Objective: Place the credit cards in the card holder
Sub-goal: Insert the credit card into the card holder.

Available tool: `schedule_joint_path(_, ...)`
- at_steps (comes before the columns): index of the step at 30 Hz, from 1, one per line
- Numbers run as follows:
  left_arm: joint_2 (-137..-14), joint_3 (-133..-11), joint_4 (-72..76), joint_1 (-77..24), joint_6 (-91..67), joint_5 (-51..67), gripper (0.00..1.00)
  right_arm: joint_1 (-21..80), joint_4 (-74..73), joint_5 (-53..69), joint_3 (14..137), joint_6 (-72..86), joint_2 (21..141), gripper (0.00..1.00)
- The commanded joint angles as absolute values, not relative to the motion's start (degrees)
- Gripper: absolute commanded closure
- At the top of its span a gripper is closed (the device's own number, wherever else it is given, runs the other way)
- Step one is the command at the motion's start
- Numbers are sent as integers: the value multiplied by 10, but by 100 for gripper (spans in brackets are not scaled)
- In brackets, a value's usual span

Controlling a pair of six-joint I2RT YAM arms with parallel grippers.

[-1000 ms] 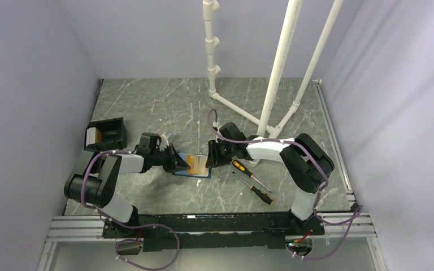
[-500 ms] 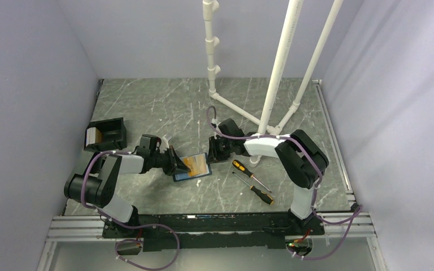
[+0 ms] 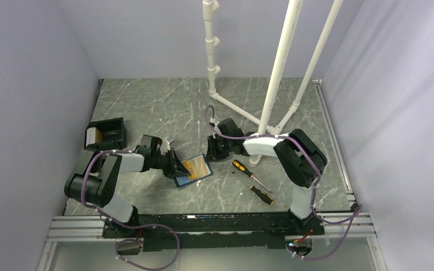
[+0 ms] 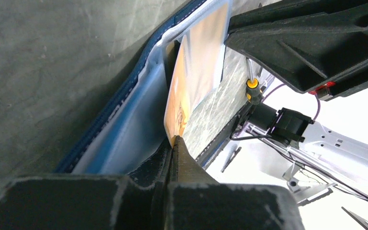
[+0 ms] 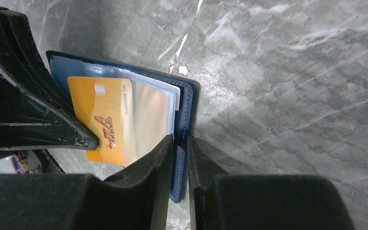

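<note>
Card holder (image 5: 186, 115) turned further, left claw (image 4: 175, 142) pinching VIP card (image 5: 103, 117), right claw (image 5: 178, 142) nipping holder edge

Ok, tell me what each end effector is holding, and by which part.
Left end effector pinches the credit card by its exposed end; right end effector appears to clamp the card holder by its navy edge.

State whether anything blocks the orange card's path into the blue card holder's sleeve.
Nothing visible does. The orange card, pinched in the left tool, already sits partly under the clear sleeve of the open card holder, and nothing lies across the sleeve beyond its leading edge.
</note>
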State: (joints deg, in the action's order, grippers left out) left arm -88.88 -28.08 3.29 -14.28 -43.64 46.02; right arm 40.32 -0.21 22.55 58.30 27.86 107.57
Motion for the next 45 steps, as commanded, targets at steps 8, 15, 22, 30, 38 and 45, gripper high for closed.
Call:
schedule_joint_path(8, -933, -299, -38, -126, -409, 503, 100, 404, 11, 215, 591, 252, 1095, 80)
schedule_joint_path(15, -960, -315, -30, -126, -412, 503, 100, 404, 16, 222, 591, 254, 1099, 80)
schedule_joint_path(22, -952, -330, -15, -148, -437, 460, 92, 404, 10, 220, 588, 257, 1091, 80)
schedule_joint_path(30, -822, -330, -133, -149, -413, 342, 46, 406, -57, 170, 570, 250, 1044, 80)
schedule_joint_path(38, -806, -328, -133, -153, -425, 341, 42, 417, -65, 166, 554, 249, 1027, 80)
schedule_joint_path(45, -849, -328, -69, -180, -453, 353, 45, 436, -44, 184, 550, 265, 1040, 80)
